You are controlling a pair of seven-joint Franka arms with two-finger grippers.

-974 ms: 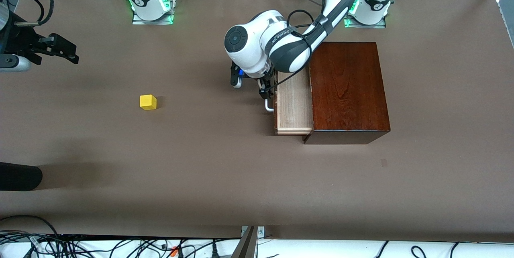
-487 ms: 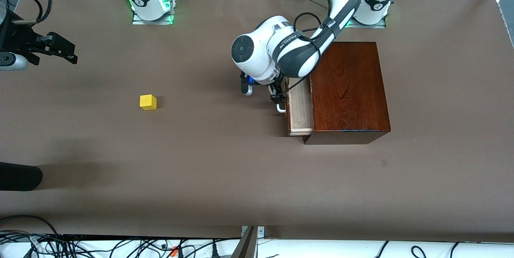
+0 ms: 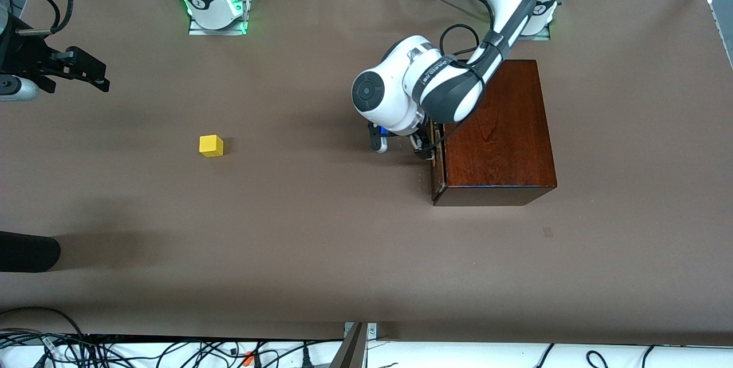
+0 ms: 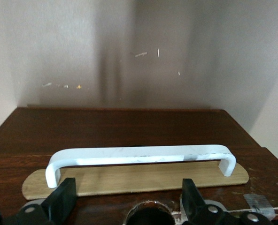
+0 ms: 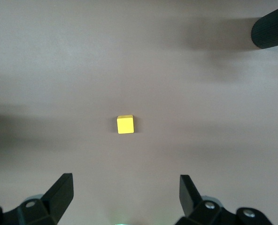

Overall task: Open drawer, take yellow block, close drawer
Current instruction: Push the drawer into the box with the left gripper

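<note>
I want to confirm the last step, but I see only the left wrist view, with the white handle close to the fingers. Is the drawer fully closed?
Observer: Yes. In the front view the drawer sits flush with the wooden box; no pale interior shows.
Operator: Where is the yellow block?
Observer: The yellow block lies on the table, toward the right arm's end, well apart from the box.
Operator: Does the right gripper hold anything?
Observer: No. The right gripper is open and empty, up over the table at the right arm's end.

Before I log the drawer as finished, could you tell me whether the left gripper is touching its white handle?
Apart: the left wrist view shows open fingers short of the handle.
</note>
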